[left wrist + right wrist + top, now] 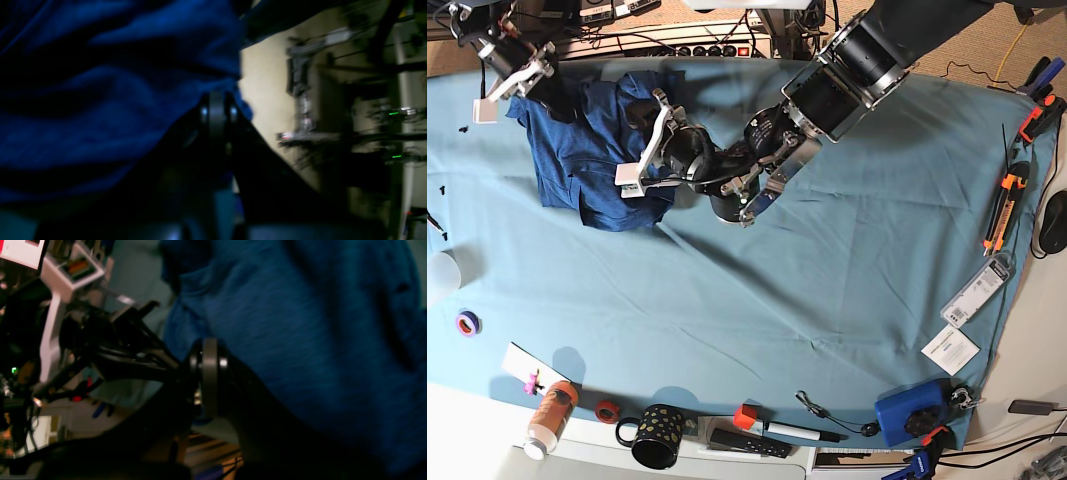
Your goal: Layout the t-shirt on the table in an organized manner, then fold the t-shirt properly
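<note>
The t-shirt is a dark navy, heathered garment, bunched and deeply wrinkled, lifted off the far left part of the teal-covered counter. The left gripper has its jaws closed on the shirt's right part; in its wrist view blue folds hang against the jaws. The right gripper pinches the far left edge, jaws closed on fabric.

Both arms reach to one end, left claw and right claw each pinched closed.
</note>
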Controlling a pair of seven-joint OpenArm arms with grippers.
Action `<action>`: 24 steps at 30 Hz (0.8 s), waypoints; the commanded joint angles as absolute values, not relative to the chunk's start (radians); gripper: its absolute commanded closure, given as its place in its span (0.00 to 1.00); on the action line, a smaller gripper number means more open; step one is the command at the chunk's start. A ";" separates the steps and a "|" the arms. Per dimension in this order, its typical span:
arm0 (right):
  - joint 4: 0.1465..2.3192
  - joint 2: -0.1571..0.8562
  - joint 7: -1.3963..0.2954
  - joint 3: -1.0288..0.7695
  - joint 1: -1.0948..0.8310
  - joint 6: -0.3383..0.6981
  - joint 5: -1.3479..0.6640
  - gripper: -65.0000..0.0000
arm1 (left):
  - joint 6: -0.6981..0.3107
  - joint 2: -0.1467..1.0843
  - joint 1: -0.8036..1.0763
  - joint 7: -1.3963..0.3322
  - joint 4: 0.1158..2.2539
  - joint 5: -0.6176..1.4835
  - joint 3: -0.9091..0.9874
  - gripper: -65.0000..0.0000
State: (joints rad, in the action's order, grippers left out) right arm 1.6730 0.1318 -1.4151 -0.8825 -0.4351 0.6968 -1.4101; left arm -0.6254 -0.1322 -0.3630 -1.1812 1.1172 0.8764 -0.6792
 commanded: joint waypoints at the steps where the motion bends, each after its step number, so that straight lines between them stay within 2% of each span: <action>1: 1.682 0.162 -1.396 -0.888 -0.426 0.698 -1.419 1.00 | -0.626 -0.157 -0.379 -1.169 1.134 0.862 -0.677 1.00; 6: 1.680 0.243 -1.396 -0.888 -0.395 0.698 -1.362 1.00 | -0.570 -0.136 -0.377 -1.169 1.134 0.730 -0.677 1.00; 13: 1.680 0.319 -1.396 -0.888 -0.391 0.698 -1.192 1.00 | -0.538 -0.067 -0.382 -1.169 1.134 0.721 -0.677 1.00; 14: 1.680 0.318 -1.396 -0.888 -0.391 0.698 -1.240 1.00 | -0.539 -0.062 -0.382 -1.169 1.134 0.725 -0.677 1.00; 16: 1.680 0.305 -1.396 -0.888 -0.399 0.698 -1.480 1.00 | -0.540 -0.056 -0.382 -1.166 1.134 0.746 -0.677 1.00; 24: 1.700 0.146 -1.396 -0.884 -0.414 0.698 -1.484 1.00 | -0.540 -0.053 -0.379 -1.151 1.134 0.763 -0.677 1.00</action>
